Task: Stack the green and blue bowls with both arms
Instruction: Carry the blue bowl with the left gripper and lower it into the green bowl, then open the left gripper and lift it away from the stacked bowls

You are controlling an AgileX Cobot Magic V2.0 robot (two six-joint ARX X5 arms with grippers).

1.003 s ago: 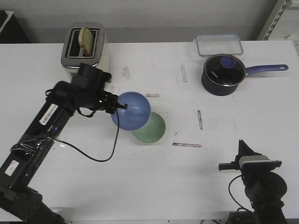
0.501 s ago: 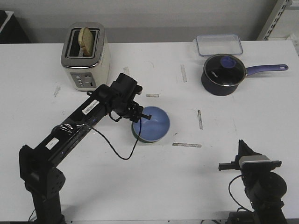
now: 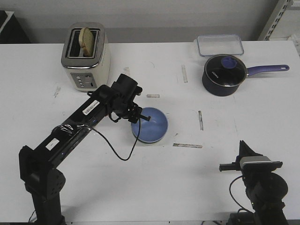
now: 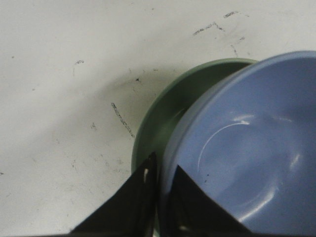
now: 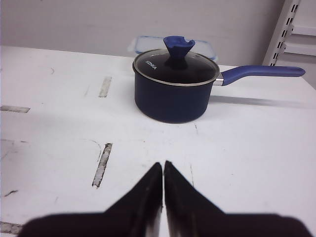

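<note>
The blue bowl (image 3: 150, 125) sits inside the green bowl near the table's middle; in the front view the green one is hidden under it. In the left wrist view the blue bowl (image 4: 247, 148) rests in the green bowl (image 4: 163, 123), whose rim shows on one side. My left gripper (image 3: 138, 117) is shut on the blue bowl's rim, one finger inside and one outside (image 4: 160, 170). My right gripper (image 5: 163, 165) is shut and empty, parked at the front right (image 3: 248, 161), far from the bowls.
A toaster (image 3: 86, 51) with a slice of bread stands at the back left. A dark saucepan (image 3: 224, 74) with a purple handle and a clear lidded box (image 3: 220, 44) are at the back right. Tape marks dot the white table (image 3: 187, 187).
The left arm carried the tilted blue bowl rightwards over the green bowl, levelled it and set it down into the green bowl. The right arm has not moved.
</note>
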